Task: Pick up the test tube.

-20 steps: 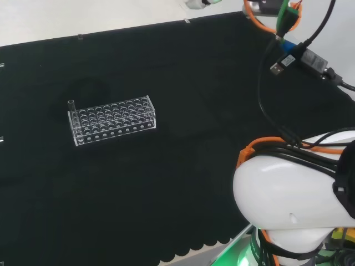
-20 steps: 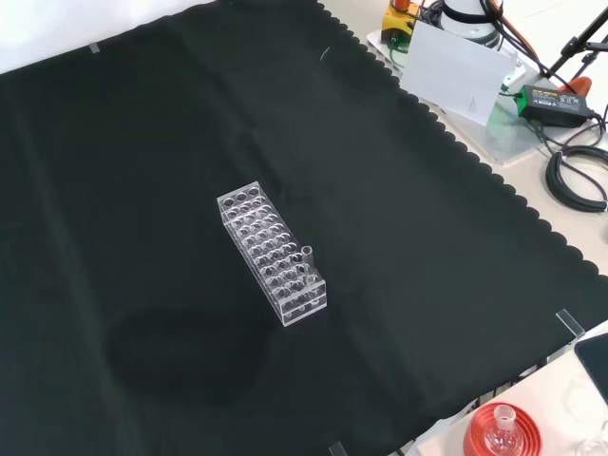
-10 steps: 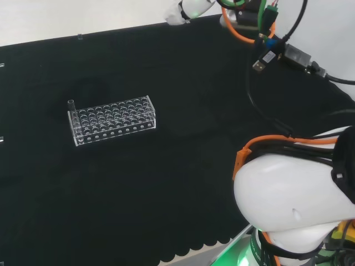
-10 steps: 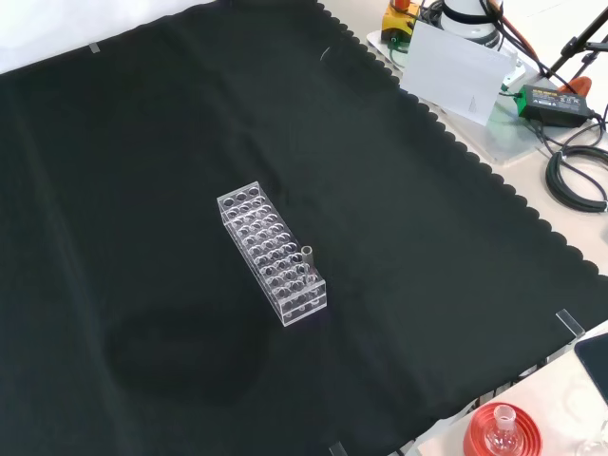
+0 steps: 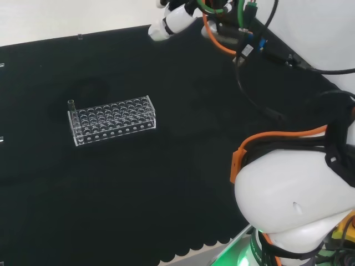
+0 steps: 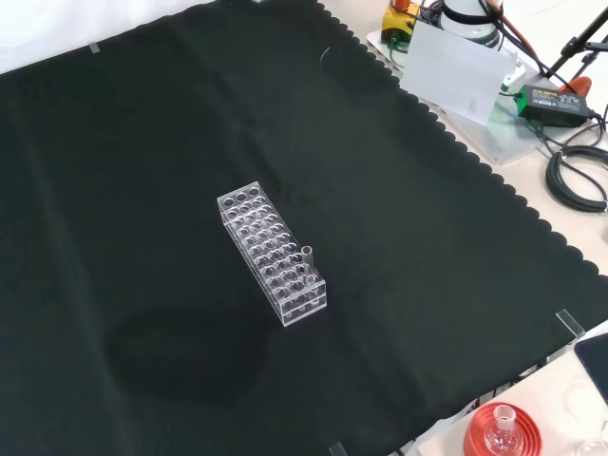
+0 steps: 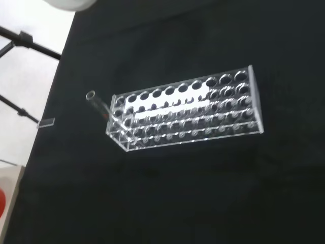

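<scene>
A clear test tube (image 5: pixel 71 105) stands in a corner hole of a clear plastic rack (image 5: pixel 113 119) on the black cloth, at the rack's left end in the head view. In the front view the tube (image 6: pixel 307 255) rises from the near right end of the rack (image 6: pixel 270 249). The wrist view looks down on the rack (image 7: pixel 188 114) with the tube (image 7: pixel 96 102) leaning out of its corner. A white part of the hand (image 5: pixel 166 23) shows at the top of the head view, a little to the right of the rack and apart from it.
The arm's big white link (image 5: pixel 294 205) and its orange and black cables (image 5: pixel 260 88) take up the right of the head view. In the front view a red ribbed stand with a flask (image 6: pixel 502 432) sits at the bottom right, beyond the cloth's plain edge (image 6: pixel 494 185).
In the head view the hand and its cables have come in from the upper right and moved left along the top. The rack and tube have not moved.
</scene>
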You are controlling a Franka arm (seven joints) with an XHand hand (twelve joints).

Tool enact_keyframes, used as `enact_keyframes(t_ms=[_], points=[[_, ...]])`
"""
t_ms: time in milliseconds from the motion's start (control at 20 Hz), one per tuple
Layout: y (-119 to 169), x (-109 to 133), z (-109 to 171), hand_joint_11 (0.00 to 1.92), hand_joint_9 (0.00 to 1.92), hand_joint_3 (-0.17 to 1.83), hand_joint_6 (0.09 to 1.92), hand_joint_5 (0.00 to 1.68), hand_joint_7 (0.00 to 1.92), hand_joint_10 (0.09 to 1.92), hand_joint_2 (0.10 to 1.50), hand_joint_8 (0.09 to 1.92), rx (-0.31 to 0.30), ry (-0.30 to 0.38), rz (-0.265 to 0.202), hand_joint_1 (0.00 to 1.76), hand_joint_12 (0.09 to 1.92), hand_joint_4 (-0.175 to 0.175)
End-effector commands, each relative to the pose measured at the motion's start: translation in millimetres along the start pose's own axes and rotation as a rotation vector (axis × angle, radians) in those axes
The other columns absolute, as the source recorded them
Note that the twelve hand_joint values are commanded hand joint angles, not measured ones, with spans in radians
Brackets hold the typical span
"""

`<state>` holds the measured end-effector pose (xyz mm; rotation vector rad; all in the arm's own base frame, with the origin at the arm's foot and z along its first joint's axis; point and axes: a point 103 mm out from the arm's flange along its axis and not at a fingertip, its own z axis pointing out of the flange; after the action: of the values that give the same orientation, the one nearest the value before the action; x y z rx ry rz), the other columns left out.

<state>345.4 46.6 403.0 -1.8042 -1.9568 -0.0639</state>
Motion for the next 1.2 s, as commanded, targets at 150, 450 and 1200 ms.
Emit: enact_keyframes(t_ms=[150,450,1200], points=[[29,20,25,0.0,0.21,0.34,0.16,0.25,0.29,0.95,0.72,0.76,0.051,-0.017,-0.033,0.77,1.57,-0.019],[48,36,40,0.0,0.21,0.34,0.18,0.32,0.29,0.95,0.72,0.77,0.089,-0.051,-0.055,0.79,1.56,0.012],[99,73,99,0.0,0.23,0.35,0.21,0.36,0.3,0.95,0.71,0.79,0.212,-0.112,-0.077,0.84,1.56,0.018]])
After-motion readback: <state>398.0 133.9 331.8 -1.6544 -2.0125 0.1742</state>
